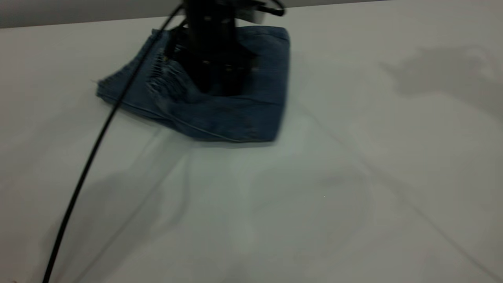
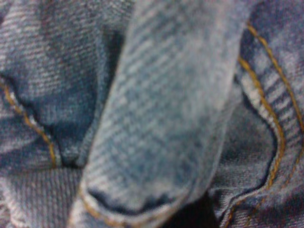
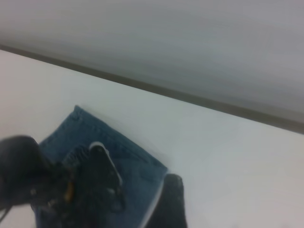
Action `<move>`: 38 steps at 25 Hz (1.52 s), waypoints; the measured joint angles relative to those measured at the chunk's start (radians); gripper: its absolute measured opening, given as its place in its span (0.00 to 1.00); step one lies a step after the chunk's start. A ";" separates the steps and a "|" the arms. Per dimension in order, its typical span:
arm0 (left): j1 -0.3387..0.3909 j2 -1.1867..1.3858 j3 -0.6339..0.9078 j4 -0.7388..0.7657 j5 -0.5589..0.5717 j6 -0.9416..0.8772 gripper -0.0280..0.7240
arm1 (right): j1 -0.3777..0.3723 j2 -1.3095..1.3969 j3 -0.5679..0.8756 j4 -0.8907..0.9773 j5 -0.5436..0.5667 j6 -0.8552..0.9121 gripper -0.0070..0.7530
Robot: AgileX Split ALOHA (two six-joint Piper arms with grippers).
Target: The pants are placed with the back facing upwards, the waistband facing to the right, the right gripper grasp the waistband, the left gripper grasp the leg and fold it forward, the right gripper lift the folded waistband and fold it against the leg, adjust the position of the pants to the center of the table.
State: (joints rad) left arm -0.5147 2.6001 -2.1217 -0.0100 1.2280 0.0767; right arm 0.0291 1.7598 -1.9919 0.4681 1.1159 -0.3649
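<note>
Exterior view: folded short blue denim pants [image 1: 235,114] are seen near the far edge of the large white table [image 1: 353,177]. The black two-fingered left gripper [image 1: 218,84] is pressed onto them; whether its fingers are clenched cannot be told.

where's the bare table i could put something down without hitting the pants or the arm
The table is bare across the whole near half, below the folded pants, and all along the right side beyond their right edge. A thin black cable crosses the left part. It is crowded at the far middle, where the left pincer presses down on the denim.
</note>
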 joint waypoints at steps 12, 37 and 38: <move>-0.118 -0.003 -0.170 0.010 -0.008 -0.200 0.71 | 0.000 0.001 0.000 0.001 0.000 0.001 0.78; -0.116 -0.653 -0.188 0.158 -0.002 -0.022 0.71 | 0.012 -0.542 0.200 0.055 0.106 0.060 0.78; -0.116 -0.688 -0.179 0.156 -0.003 -0.022 0.71 | 0.012 -0.599 0.240 0.055 0.106 0.060 0.78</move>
State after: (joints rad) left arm -0.6308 1.9120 -2.3009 0.1459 1.2247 0.0542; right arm 0.0414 1.1609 -1.7517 0.5231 1.2221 -0.3051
